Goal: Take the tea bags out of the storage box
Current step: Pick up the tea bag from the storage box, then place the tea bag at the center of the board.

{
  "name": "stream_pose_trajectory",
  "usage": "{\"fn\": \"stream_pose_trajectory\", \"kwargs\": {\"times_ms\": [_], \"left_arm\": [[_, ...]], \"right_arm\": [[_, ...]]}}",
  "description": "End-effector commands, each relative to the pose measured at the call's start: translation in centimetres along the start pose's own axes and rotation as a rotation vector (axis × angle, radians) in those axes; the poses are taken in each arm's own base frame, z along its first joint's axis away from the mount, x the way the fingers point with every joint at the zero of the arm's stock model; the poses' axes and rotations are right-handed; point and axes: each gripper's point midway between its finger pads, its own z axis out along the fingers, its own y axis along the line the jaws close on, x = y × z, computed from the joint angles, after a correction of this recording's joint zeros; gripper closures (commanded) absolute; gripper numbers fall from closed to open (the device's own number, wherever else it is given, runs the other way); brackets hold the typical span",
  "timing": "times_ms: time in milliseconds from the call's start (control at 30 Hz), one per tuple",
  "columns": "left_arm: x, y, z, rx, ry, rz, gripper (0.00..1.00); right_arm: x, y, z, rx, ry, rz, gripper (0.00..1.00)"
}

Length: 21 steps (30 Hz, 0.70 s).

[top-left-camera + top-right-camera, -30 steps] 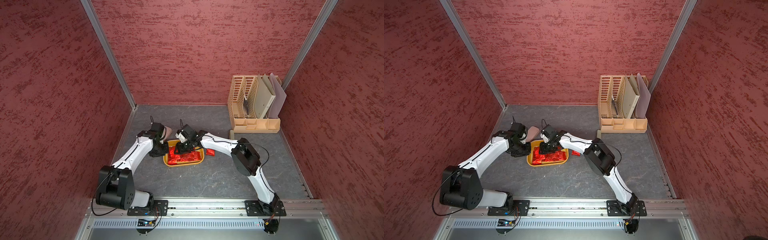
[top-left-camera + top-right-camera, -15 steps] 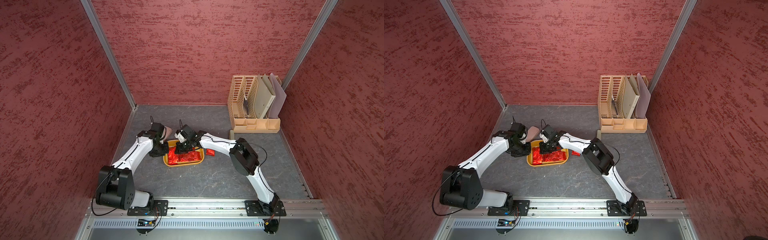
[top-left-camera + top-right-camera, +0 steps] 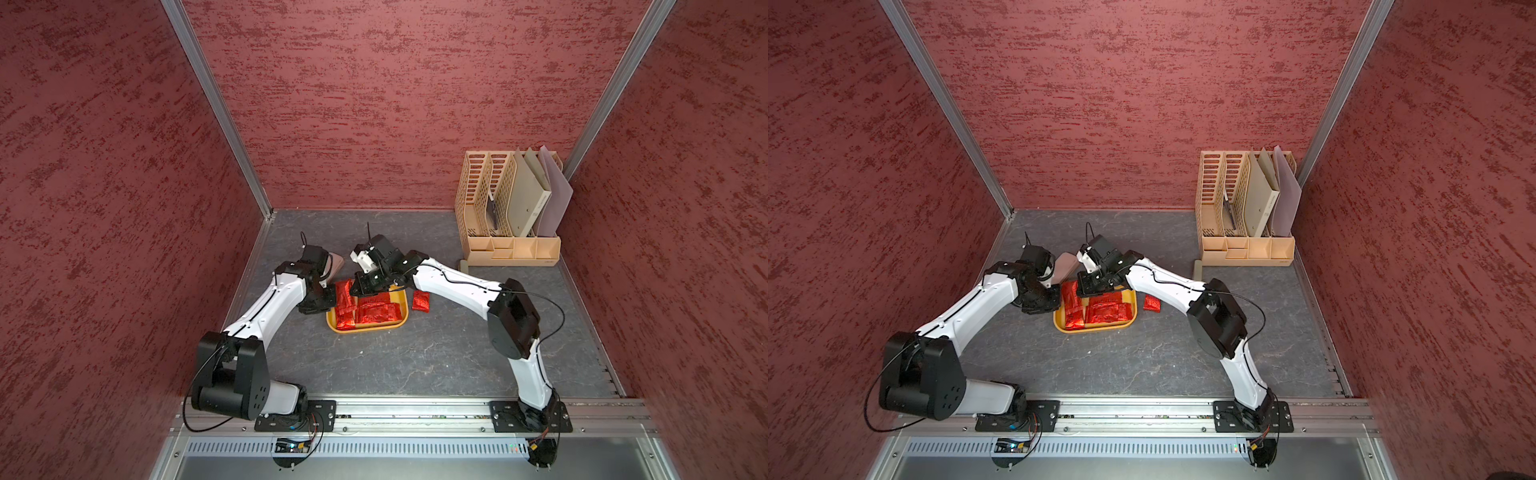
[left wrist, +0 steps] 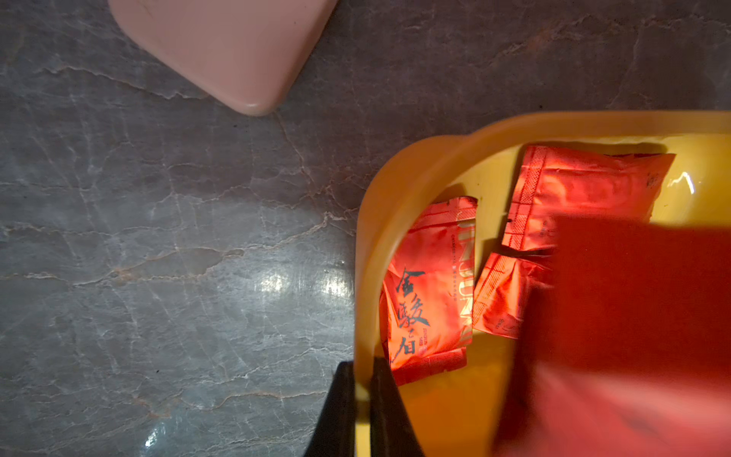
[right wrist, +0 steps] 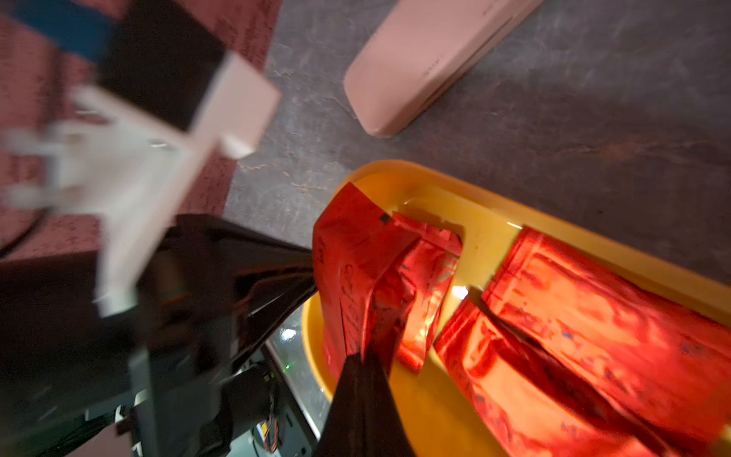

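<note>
Closing my right gripper over the last second, I now have its jaws pinched flat on one tea bag. Its free end stands raised over the corner of the storage box nearest the left arm. By my reckoning this is the second one on its way out. A loose tea bag lies on the table just beside the box on the right arm's side, and the remaining tea bags lie flat inside. The left gripper is clamped narrow on the box wall, steadying it. Only the left wrist view shows that pinch on the rim. Only the right wrist view shows foil caught between the fingers. Only the top views show the loose one outside.
</note>
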Motion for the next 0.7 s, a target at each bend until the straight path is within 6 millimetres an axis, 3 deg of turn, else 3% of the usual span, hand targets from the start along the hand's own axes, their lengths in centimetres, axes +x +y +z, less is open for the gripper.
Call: {"fn": "stream_pose_trajectory", "kwargs": {"times_ms": [0, 133, 300, 500, 667], "left_arm": [[-0.6, 0.3, -0.5, -0.002, -0.047, -0.006, 1.00], [-0.7, 0.3, -0.5, 0.000, -0.048, -0.006, 1.00], [-0.6, 0.2, -0.7, 0.003, -0.053, -0.005, 1.00], [-0.6, 0.2, -0.7, 0.004, -0.054, -0.003, 1.00], [-0.7, 0.2, -0.7, 0.003, -0.053, -0.004, 1.00]], "right_arm": [[-0.3, -1.9, -4.5, 0.048, -0.035, 0.009, 1.00], [0.0, -5.8, -9.4, 0.095, -0.095, 0.060, 1.00], [1.7, -13.3, -13.3, 0.162, -0.125, 0.200, 1.00], [5.0, -20.2, -14.0, 0.220, -0.084, 0.340, 1.00], [6.2, -22.9, -13.5, 0.209, -0.049, 0.375, 1.00]]}}
